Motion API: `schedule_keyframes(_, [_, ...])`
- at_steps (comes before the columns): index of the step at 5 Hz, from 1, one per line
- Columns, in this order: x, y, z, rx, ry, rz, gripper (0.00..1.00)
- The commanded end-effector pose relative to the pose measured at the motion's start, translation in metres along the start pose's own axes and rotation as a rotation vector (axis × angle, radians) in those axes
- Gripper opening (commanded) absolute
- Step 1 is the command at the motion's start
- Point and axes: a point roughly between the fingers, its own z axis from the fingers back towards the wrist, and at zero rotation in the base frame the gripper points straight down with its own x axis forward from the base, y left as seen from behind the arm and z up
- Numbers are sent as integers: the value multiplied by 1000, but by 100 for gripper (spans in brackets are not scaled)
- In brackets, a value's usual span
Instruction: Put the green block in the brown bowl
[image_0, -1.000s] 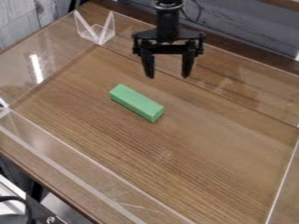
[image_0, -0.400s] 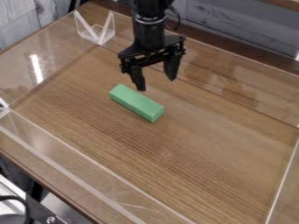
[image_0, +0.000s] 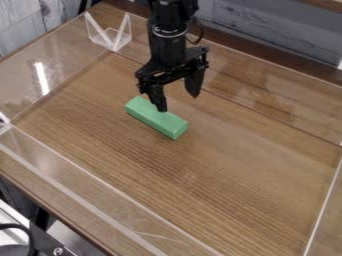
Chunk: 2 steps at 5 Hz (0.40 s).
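The green block (image_0: 159, 118) lies flat on the wooden table (image_0: 201, 180), its long side running from upper left to lower right. My black gripper (image_0: 173, 93) hangs just above the block's upper end, pointing down with its fingers spread open and nothing between them. One fingertip (image_0: 158, 101) sits close over the block's top left part. The brown bowl is out of view.
Clear acrylic walls (image_0: 40, 70) ring the table on all sides. A clear folded plastic stand (image_0: 107, 30) sits at the back left corner. A grey plank wall runs behind the table.
My gripper has moved left and down from the back of the table to just over the green block, and its wrist has turned. The block has not moved.
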Motion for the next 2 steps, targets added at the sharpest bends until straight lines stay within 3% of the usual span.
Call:
schedule_keyframes(1, [7, -2, 12, -55, -37, 41, 100])
schedule_keyframes(2, [8, 0, 6, -57, -37, 60, 100])
